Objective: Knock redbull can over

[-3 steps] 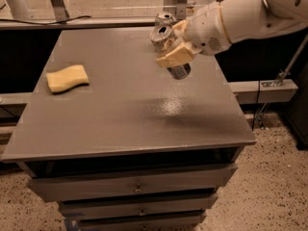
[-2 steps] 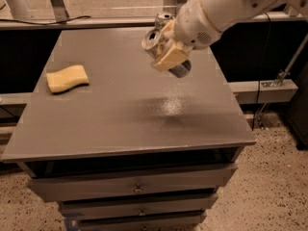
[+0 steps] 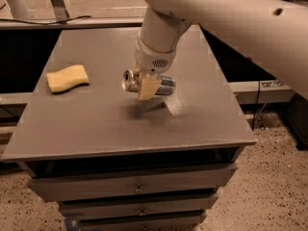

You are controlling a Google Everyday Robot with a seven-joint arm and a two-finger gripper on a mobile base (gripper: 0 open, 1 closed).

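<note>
Right now we are looking down on a flat grey table (image 3: 96, 124) with a matte top and drawers (image 3: 134, 189) beneath. Our smooth cream arm (image 3: 231, 18) is reaching in from the upper right and dropping to the middle of the top. A soft yellow sponge (image 3: 67, 78) is lying well apart to the left.

The redbull can (image 3: 166, 85), thin shiny metal with blue patches, is lying sideways in the gripper (image 3: 147, 87). Its long axis is running left to right and its lid end is pointing left. One blunt tan finger (image 3: 148, 90) is crossing the can's near side, so we are judging the fingers closed around its middle. The shadow underneath suggests the can is hanging just over the tabletop, not resting on it.
</note>
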